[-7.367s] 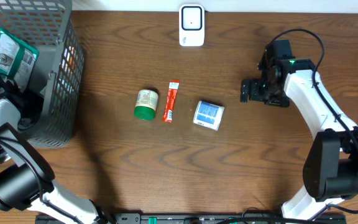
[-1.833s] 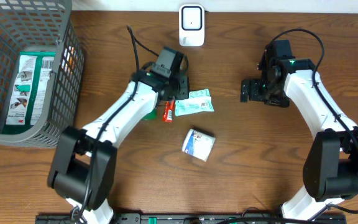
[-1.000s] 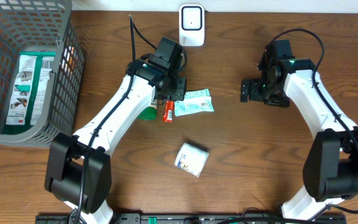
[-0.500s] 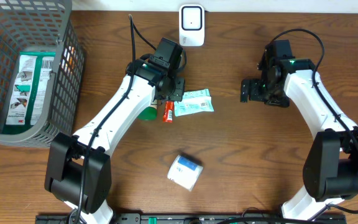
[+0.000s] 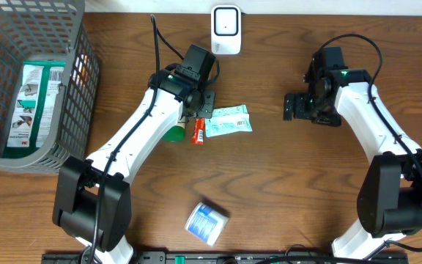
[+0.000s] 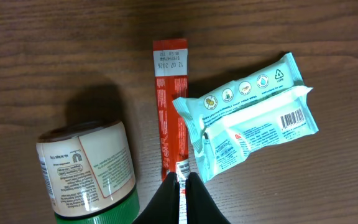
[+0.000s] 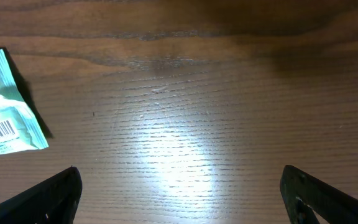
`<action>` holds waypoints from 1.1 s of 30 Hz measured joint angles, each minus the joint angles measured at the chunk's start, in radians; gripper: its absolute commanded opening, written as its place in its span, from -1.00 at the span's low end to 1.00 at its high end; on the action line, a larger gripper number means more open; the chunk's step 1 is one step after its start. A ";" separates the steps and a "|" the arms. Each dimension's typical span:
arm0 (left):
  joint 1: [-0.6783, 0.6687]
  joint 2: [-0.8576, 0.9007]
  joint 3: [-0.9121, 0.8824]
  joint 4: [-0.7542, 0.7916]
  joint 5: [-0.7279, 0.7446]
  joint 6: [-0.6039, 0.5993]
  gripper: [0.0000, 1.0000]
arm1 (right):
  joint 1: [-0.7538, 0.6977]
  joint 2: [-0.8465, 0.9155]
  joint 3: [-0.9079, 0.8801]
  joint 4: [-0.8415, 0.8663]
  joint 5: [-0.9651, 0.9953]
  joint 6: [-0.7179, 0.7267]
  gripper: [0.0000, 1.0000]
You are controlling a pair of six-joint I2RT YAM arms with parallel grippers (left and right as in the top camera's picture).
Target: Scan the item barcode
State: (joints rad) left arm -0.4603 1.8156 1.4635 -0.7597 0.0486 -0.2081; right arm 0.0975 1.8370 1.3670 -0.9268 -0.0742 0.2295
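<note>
A teal wipes pack lies mid-table, its barcode facing up in the left wrist view and the right wrist view. Left of it lie a red stick sachet and a green-capped jar on its side. My left gripper hovers over the sachet's near end, its jaws shut with nothing between them. My right gripper hangs open over bare wood to the right of the pack. The white scanner stands at the back edge.
A blue-and-white round tub lies near the table's front edge. A grey wire basket at the far left holds a green-and-white packet.
The blue-and-white round tub has slid from mid-table down and left toward the front edge. The left arm has moved from the basket to over the table; the right arm has stayed still.
</note>
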 measured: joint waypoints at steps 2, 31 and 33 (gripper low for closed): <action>0.000 0.000 0.000 0.000 0.000 0.000 -0.85 | 0.000 0.000 0.000 0.000 0.000 0.000 0.98; 0.089 -0.002 0.326 -0.602 0.001 0.003 -0.75 | 0.000 0.000 0.000 0.000 0.000 0.000 0.99; 0.097 -0.009 0.349 -0.692 0.017 0.003 -0.84 | 0.000 0.000 0.000 0.000 0.000 0.000 0.99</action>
State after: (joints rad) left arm -0.3634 1.8069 1.8126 -1.4521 0.0658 -0.2054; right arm 0.0975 1.8370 1.3670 -0.9268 -0.0738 0.2295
